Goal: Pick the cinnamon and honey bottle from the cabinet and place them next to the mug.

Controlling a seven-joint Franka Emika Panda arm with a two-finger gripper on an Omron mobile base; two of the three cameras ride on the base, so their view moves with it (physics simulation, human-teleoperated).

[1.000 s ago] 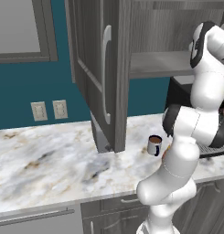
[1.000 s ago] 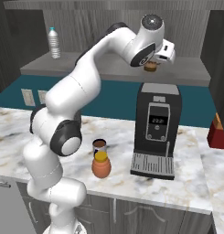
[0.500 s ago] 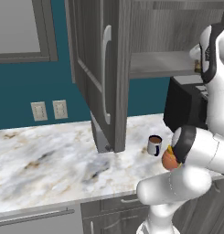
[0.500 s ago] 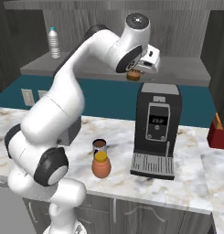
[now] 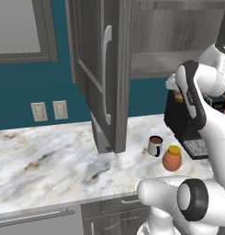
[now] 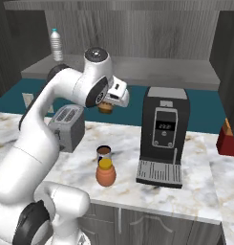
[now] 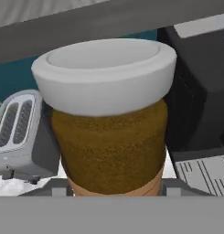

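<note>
You see gripper [image 6: 107,107] clamped on cinnamon [image 7: 109,119], jar between fingers, held in air; well below fingers, honey bottle [image 6: 105,172] near mug [image 6: 103,154] on counter [image 6: 195,191].

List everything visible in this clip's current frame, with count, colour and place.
cinnamon: 1, brown with pale lid, held in the air above the counter
honey bottle: 1, orange, yellow lid, on counter beside mug
mug: 1, blue-white, on counter
cabinet: 1, grey, door open
coffee machine: 1, black, on counter
toaster: 1, grey, counter left
water bottle: 1, clear, on shelf
wall outlets: 2, beige, teal wall
gripper: 1, white, shut on cinnamon
</note>
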